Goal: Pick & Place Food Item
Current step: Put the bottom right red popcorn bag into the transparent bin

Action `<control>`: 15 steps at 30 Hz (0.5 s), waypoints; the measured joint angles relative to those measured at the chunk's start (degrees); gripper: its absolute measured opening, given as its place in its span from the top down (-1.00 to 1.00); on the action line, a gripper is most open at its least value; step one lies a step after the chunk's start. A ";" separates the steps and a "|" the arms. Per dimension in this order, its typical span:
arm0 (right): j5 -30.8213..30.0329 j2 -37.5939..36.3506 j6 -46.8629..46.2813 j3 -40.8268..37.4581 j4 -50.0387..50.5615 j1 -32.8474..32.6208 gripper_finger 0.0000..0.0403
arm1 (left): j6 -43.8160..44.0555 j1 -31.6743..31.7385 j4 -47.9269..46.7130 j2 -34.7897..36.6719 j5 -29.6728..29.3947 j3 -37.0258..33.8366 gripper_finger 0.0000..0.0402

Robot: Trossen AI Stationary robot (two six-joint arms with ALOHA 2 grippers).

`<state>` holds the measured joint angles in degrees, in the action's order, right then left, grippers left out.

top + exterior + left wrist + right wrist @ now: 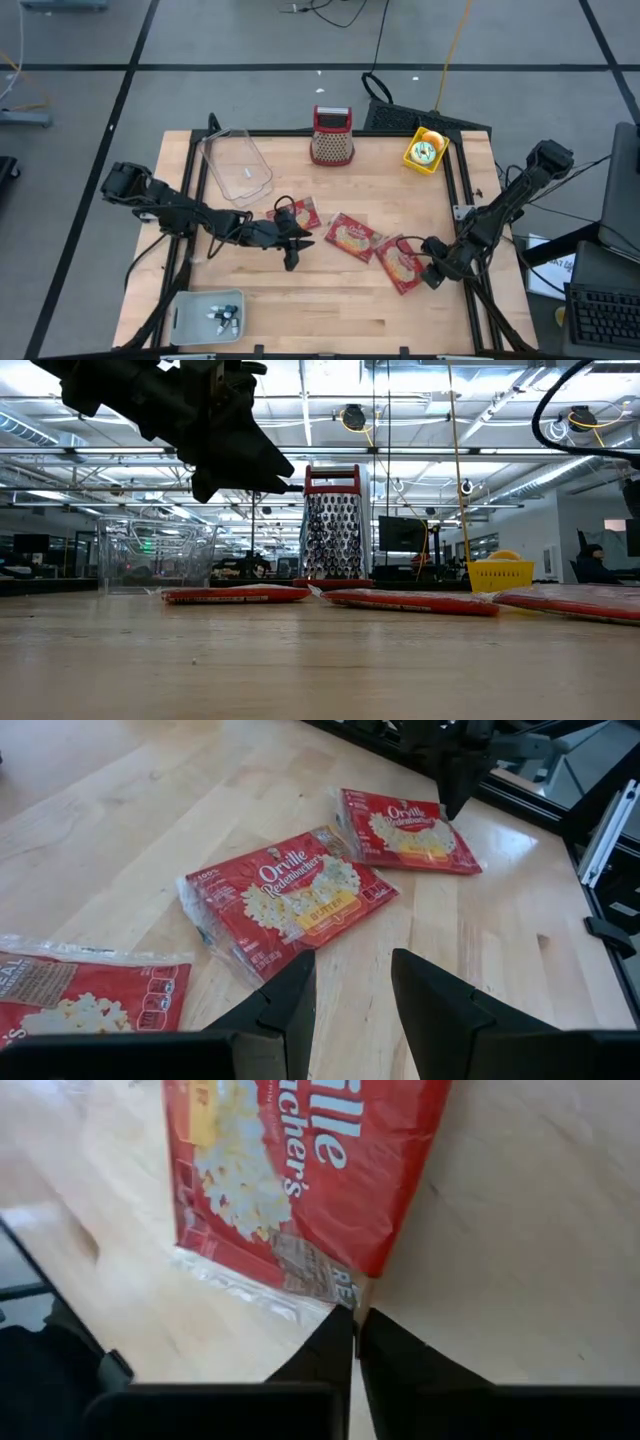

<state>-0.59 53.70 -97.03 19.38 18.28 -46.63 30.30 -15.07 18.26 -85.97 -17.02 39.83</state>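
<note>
Wooden bench [300, 310] carrying three red popcorn packets, with a clear plastic bin [236, 165] as landmark at its far left. Nearest the bin lies the left packet [297, 213], beyond it the middle packet [350, 236], and farthest from the bin the right packet [400, 263]. The step in hand appears to be the grasp. The right claw [355, 1320] is pressed together at the clear sealed edge of the right packet; whether film is actually caught between the fingers cannot be told. The left claw [352, 982], fingers spread and empty, hovers just beside the left packet. The next move calls for a lift that tests the hold, then carriage towards the bin.
</note>
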 joint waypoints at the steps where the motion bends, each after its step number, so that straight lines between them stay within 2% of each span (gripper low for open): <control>1: -0.62 -0.37 0.46 0.00 -0.25 0.00 0.96 | 0.00 0.00 0.00 0.00 -0.01 0.00 0.34; 8: -7.60 -3.76 7.89 0.00 -6.26 0.00 0.99 | 0.02 0.00 0.04 0.00 -0.02 0.00 0.35; 15: -19.23 -5.01 23.90 0.04 -18.49 0.11 1.00 | -0.39 0.00 3.18 0.02 -0.04 0.00 0.35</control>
<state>-19.82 48.69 -73.13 19.42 -0.21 -46.52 29.92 -15.07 21.44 -85.95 -17.06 39.83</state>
